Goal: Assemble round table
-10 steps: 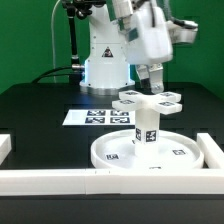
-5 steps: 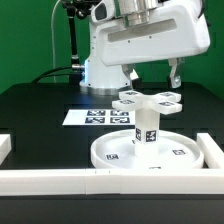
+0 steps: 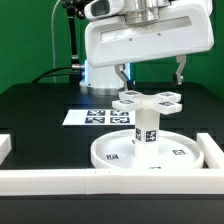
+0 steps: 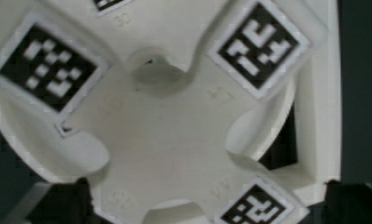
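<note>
The round table stands upside down near the front. Its large rimmed disc [image 3: 110, 152] lies flat on the black table. The short cylinder leg [image 3: 146, 125] stands upright on the disc, and the cross-shaped base [image 3: 150, 100] sits on top of the leg. My gripper [image 3: 150, 73] hangs just above the base, open wide, with one finger [image 3: 121, 76] on each side and touching nothing. In the wrist view the tagged base [image 4: 165, 110] fills the frame. My gripper [image 4: 209, 205] straddles it, with the dark fingertips [image 4: 67, 200] at the corners.
The marker board [image 3: 92, 117] lies flat behind the disc. White border rails run along the front [image 3: 40, 180] and at the exterior view's right [image 3: 212, 152]. The arm's white pedestal [image 3: 100, 62] stands at the back.
The gripper has turned from an angled pose at the exterior view's right to broadside, centred over the cross-shaped base, with the fingers spread wide. The table parts have not moved.
</note>
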